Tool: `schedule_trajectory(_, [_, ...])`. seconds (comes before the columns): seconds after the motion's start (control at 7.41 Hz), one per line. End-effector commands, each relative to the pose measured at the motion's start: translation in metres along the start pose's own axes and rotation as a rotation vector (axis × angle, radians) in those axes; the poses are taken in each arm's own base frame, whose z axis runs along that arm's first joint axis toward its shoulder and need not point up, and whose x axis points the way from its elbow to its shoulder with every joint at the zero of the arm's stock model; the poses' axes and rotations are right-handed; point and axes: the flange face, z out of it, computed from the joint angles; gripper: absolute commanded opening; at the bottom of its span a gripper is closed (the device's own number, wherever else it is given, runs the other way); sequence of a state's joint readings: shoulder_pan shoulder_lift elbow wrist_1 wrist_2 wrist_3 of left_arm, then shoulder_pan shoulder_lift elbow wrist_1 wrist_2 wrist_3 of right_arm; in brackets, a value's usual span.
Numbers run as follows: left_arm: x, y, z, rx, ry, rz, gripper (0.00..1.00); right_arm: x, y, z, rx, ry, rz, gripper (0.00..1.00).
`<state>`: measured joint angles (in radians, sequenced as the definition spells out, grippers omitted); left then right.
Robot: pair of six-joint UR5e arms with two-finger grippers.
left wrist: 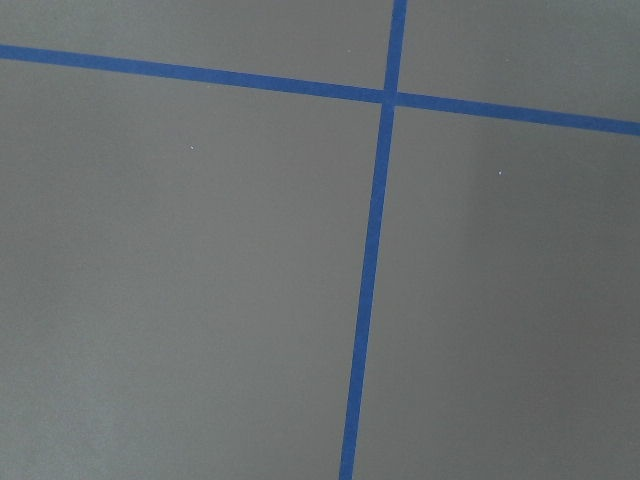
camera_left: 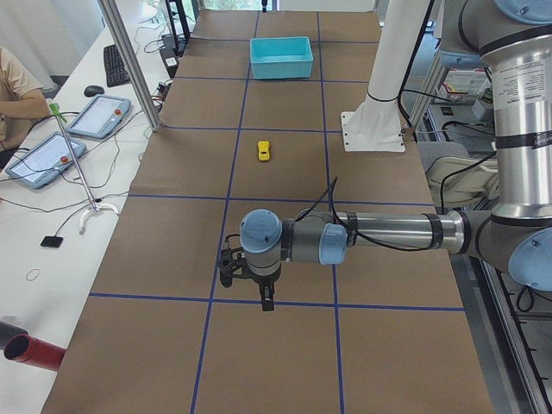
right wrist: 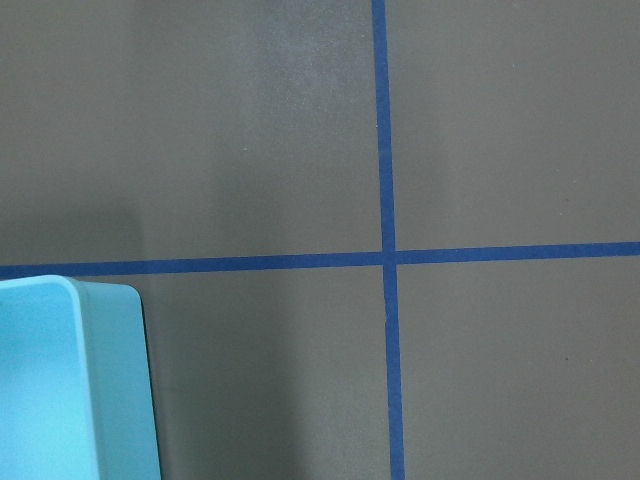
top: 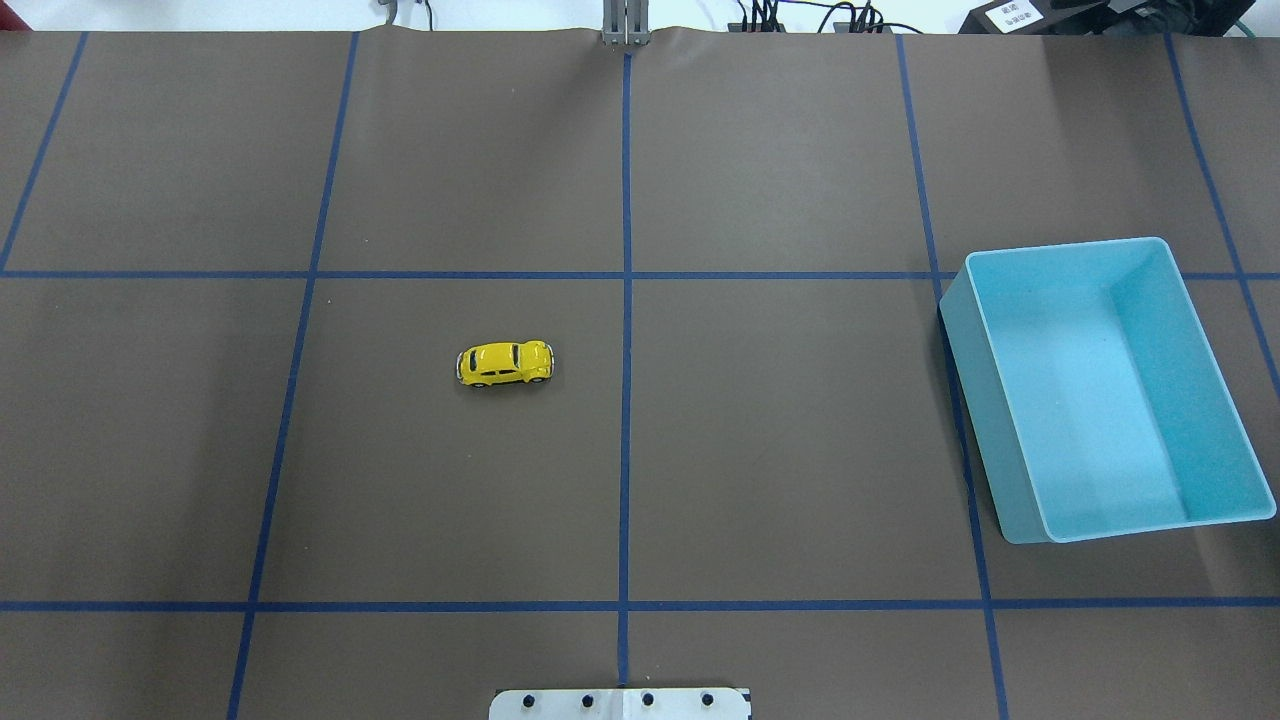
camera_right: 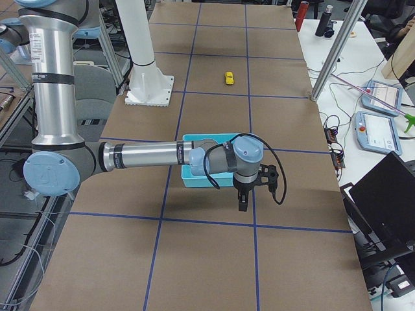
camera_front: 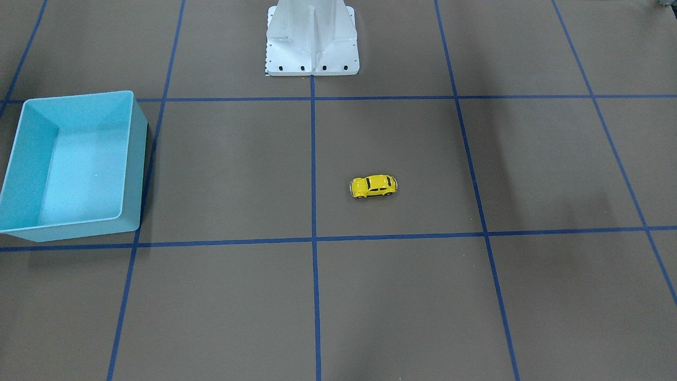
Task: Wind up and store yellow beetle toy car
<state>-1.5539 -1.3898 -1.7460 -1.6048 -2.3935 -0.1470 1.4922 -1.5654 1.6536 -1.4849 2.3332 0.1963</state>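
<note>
The yellow beetle toy car [camera_front: 373, 186] stands on its wheels on the brown mat, near the table's middle on the robot's left half [top: 505, 363]. It also shows small in the side views [camera_left: 264, 150] [camera_right: 229, 78]. The light blue bin [top: 975, 420] stands open and empty on the robot's right side [camera_front: 138, 169]. My left gripper [camera_left: 264, 299] hangs above the mat, far from the car. My right gripper [camera_right: 242, 203] hangs just beyond the bin [camera_right: 193, 179]. Both show only in the side views, so I cannot tell whether they are open or shut.
A white post [camera_front: 312, 42] stands at the table's robot-side edge. Blue tape lines [left wrist: 370, 250] divide the mat into squares. The bin's corner [right wrist: 110, 390] shows in the right wrist view. Tablets and cables [camera_left: 95, 116] lie on the operators' side bench.
</note>
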Motion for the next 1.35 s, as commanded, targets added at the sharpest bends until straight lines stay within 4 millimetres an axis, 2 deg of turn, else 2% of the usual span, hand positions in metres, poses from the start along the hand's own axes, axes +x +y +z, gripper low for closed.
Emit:
schedule_trajectory(0.0, [0.003, -0.005, -0.001, 0.007, -0.004, 0.013, 1.0, 0.002, 0.001, 0.0, 0.0, 0.0, -0.031, 1.0])
schedule_trajectory(0.4, [0.006, -0.008, -0.003, 0.015, -0.006, 0.026, 1.0, 0.002, 0.001, 0.001, -0.002, 0.001, -0.029, 1.0])
schedule_trajectory(0.67, [0.03, -0.011, 0.002, -0.001, 0.002, 0.072, 1.0, 0.005, 0.005, 0.003, -0.008, 0.002, -0.023, 1.0])
schedule_trajectory(0.94, [0.066, -0.016, -0.006, 0.007, 0.011, 0.138, 1.0, 0.006, 0.006, 0.003, -0.009, 0.002, -0.021, 1.0])
schedule_trajectory(1.21, [0.145, -0.007, -0.001, -0.016, 0.03, 0.304, 1.0, 0.006, 0.006, 0.004, -0.01, 0.002, -0.02, 1.0])
